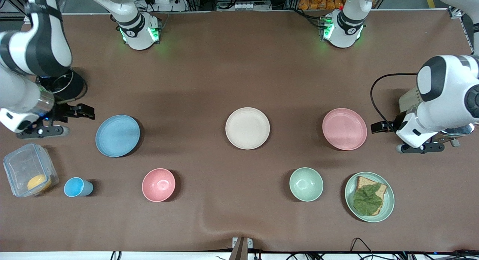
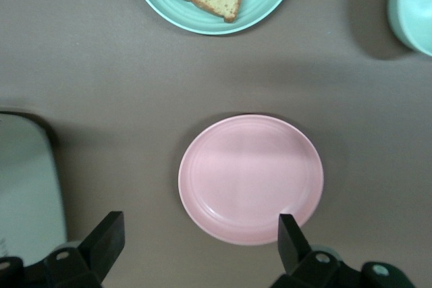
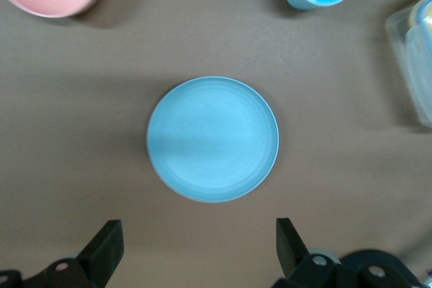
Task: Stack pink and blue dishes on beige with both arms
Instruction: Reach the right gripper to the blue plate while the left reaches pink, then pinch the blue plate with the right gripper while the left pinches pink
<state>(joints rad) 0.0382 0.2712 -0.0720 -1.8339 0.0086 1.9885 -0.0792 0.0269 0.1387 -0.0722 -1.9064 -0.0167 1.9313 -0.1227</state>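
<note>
The cream-beige plate (image 1: 247, 128) lies in the middle of the table. The pale pink plate (image 1: 344, 128) lies beside it toward the left arm's end, the light blue plate (image 1: 117, 135) toward the right arm's end. My left gripper (image 1: 380, 126) hovers over bare table just outside the pink plate's rim. In the left wrist view it (image 2: 200, 241) is open and empty, with the pink plate (image 2: 251, 179) just ahead of the fingertips. My right gripper (image 1: 86, 112) hovers over the table beside the blue plate. It (image 3: 197, 247) is open and empty, the blue plate (image 3: 212, 139) ahead of it.
Nearer the front camera stand a pink bowl (image 1: 158, 184), a small blue cup (image 1: 77, 187), a clear lidded box (image 1: 30, 174) holding something yellow, a green bowl (image 1: 306, 184) and a green plate (image 1: 387, 205) with bread and a leaf. A pale boxy object (image 2: 27, 187) sits under the left arm.
</note>
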